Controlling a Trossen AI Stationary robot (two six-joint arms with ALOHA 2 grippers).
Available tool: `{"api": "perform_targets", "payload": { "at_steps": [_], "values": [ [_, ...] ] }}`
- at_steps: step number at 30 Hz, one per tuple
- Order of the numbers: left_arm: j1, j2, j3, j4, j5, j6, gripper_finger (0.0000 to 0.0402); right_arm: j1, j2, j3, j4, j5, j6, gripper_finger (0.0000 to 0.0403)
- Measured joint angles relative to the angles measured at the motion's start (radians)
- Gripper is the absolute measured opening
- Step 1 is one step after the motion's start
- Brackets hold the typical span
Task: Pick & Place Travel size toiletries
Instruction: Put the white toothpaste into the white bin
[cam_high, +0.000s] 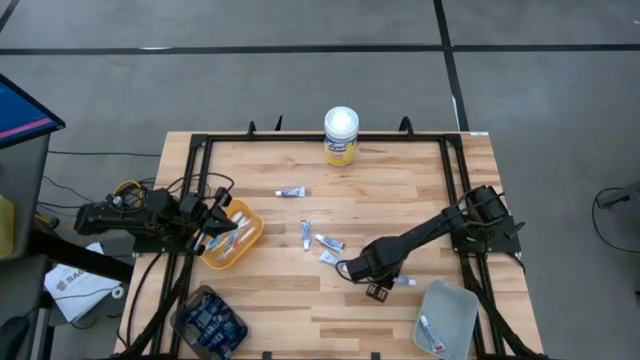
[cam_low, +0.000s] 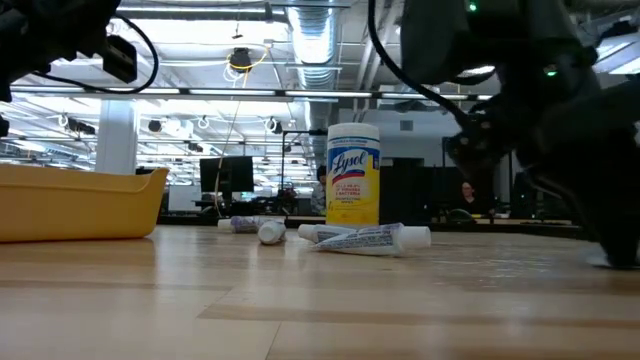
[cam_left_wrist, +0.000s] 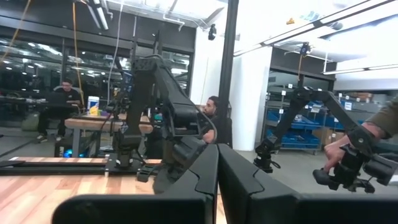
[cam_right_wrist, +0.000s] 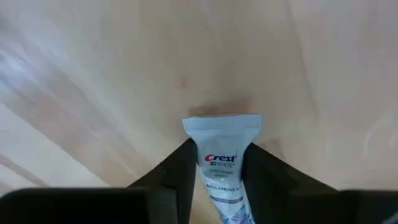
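Observation:
My right gripper is shut on a white Crest toothpaste tube; in the high view it sits right of the table's middle, with the tube beside it. Several small tubes lie flat on the wood near the centre, and one more lies farther back. My left gripper is shut and holds nothing, hovering at the yellow tray, which holds several toiletries. A grey tray holds one tube. My right gripper pinches the Crest tube between its two fingers, just behind the flat crimped end, which sticks out past the fingertips. The fingers point down at the table and lie along the tube. I cannot tell whether the tube is off the wood.
A tall yellow Lysol canister stands at the far edge. A dark bin of blue packets stands at the near left corner. A black frame runs around the table. Bare wood stretches between the loose tubes and the near edge. People sit beyond the table.

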Motion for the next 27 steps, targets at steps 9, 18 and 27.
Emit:
{"api": "perform_targets", "payload": {
  "at_steps": [9,18,27],
  "values": [
    [-0.011,0.0,0.0,0.0,0.0,0.0,0.0002,-0.018,0.001,0.129,-0.052,0.004,-0.05,0.0112],
    [-0.011,0.0,0.0,0.0,0.0,0.0,0.0002,-0.006,-0.001,0.377,-0.301,0.021,-0.082,0.0112],
    [-0.011,0.0,0.0,0.0,0.0,0.0,0.0002,0.122,-0.004,0.504,-0.515,0.029,0.069,0.0113]
  ]
}}
